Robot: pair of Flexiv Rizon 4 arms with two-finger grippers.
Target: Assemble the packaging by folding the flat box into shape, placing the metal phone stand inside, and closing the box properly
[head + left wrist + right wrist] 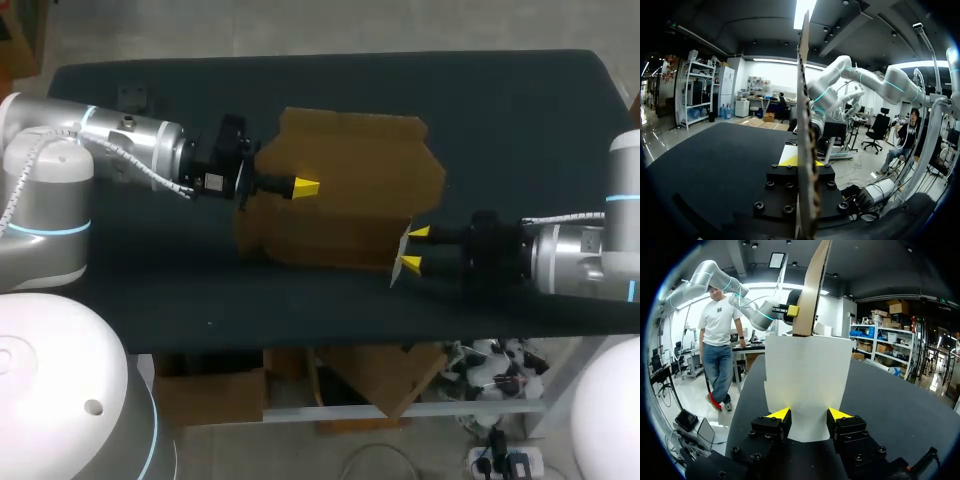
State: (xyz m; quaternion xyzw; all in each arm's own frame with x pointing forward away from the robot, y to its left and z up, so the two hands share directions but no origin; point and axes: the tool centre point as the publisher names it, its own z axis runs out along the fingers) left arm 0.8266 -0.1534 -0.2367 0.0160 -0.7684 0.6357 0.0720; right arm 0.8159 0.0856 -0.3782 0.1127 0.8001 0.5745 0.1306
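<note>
**Presently: flat box held between two arms over tabletop**

Item 1, box. Brown cardboard, unfolded, broad face towards the head view. It appears lifted off the dark tabletop around mid-table. Judged reason: held in the air so a panel can be bent without the surface in the way.

Item 2, left gripper. Clenched on the box from its left edge. In the left wrist view the cardboard runs edge-on straight through the grip. Judged role: an anchor, keeping the sheet steady.

Item 3, right gripper. At the box's near right corner. A white flap stands face-on directly ahead of it, its base reaching down into the gripper. Whether it is grasped cannot be told. Judged role: working this flap into a fold.

Item 4, phone stand. Not in view.

Status, as a judgement: folding stage, box not yet in shape.
</note>
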